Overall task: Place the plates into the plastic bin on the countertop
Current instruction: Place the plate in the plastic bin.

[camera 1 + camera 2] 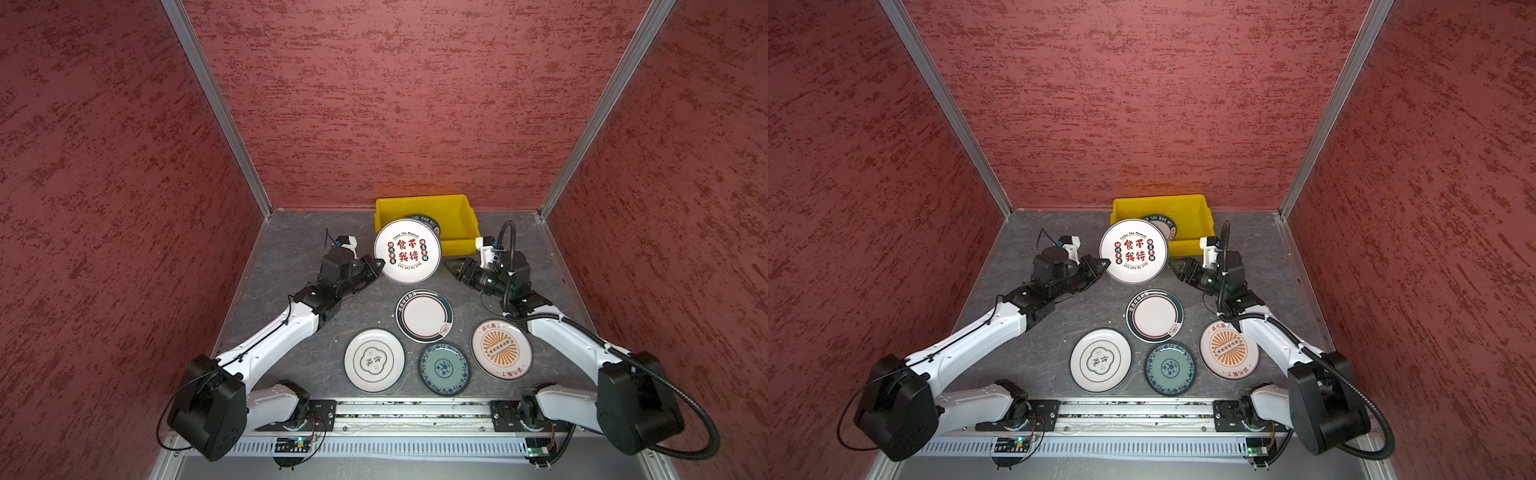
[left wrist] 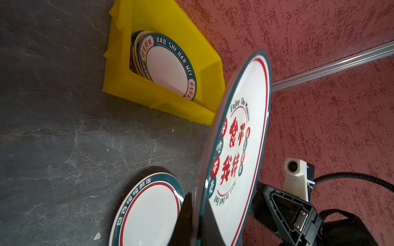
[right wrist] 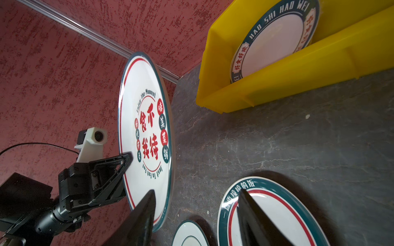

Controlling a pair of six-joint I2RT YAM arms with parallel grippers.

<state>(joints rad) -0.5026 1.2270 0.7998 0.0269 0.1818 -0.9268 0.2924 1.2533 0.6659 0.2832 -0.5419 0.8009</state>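
A stack of plates (image 2: 168, 66) is already lying in the plastic bin (image 1: 419, 200). The red-lettered plate (image 1: 407, 251) is being held aloft just in front of the bin by the tightly closed left pincer (image 1: 379, 265). The right pincer (image 1: 447, 263) is standing part open beside the plate's rim, gripping nothing. The dark-rimmed plate (image 1: 424, 316), cream plate (image 1: 374, 360), teal plate (image 1: 444, 368) and orange-printed plate (image 1: 501, 349) are lying on the worktop (image 1: 291, 257), not yet binned.

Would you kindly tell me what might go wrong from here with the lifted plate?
The left gripper pinches only the rim of the tilted red-lettered plate; it may slip and fall onto the teal-rimmed plate nearby. The open right gripper sits near the opposite rim and might knock it. The plate could catch the rim of the plastic bin.
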